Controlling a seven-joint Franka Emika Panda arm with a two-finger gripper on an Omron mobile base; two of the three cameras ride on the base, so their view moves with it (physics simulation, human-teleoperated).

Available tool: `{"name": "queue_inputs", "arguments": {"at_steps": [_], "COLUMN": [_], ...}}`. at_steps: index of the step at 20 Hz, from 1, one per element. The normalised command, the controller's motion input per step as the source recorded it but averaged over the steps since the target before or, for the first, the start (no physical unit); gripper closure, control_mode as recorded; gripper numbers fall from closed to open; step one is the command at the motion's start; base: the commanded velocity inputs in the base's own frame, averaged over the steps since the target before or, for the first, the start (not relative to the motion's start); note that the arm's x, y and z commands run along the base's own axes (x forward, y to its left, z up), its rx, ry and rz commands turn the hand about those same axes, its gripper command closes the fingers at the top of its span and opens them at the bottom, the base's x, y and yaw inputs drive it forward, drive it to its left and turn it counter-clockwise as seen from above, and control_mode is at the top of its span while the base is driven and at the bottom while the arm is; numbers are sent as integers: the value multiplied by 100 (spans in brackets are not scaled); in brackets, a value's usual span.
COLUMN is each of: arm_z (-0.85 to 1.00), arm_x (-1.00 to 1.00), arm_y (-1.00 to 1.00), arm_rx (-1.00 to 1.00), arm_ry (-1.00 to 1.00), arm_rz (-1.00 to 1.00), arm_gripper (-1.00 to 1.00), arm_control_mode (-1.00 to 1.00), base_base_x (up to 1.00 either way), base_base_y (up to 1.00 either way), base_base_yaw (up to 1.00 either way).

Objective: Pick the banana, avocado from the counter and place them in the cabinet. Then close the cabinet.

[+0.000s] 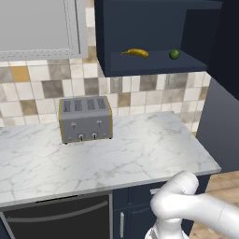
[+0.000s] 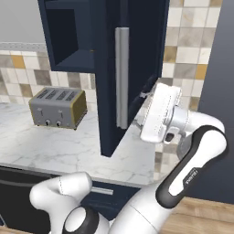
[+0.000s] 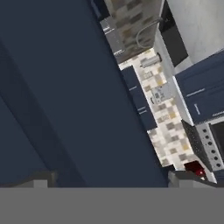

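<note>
The navy cabinet (image 1: pixel 154 28) stands open. On its shelf lie the yellow banana (image 1: pixel 136 52) and, to its right, the dark green avocado (image 1: pixel 174 54). Its door (image 2: pixel 141 68) swings out towards me, and the silver bar handle (image 2: pixel 121 77) runs down near its free edge. My gripper (image 2: pixel 146 97) is at the door's outer face, below and to the right of the handle. In the hand view the gripper (image 3: pixel 111 181) is open and holds nothing, with the door's flat navy face (image 3: pixel 74 96) close in front. Below lies the white marble counter (image 1: pixel 130 149).
A silver four-slot toaster (image 1: pixel 85 119) sits at the back left of the counter. A light grey framed cabinet (image 1: pixel 39 23) hangs at upper left. A dark appliance front (image 1: pixel 60 217) sits under the counter, and a tall dark panel (image 1: pixel 219 126) bounds the right end.
</note>
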Motion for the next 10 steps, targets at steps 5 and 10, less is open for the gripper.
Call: {"name": "queue_inputs", "arguments": {"at_steps": [5, 10], "arm_z": [57, 56], "arm_x": [-11, 0], "arm_y": [79, 97], "arm_rx": [-4, -9], "arm_ry": [-10, -7], "arm_rz": [-2, -21], "arm_gripper": [-100, -100], "arm_control_mode": [-100, -100], "base_base_x": [0, 0], "base_base_y": [0, 0], "base_base_yaw": [0, 0]}}
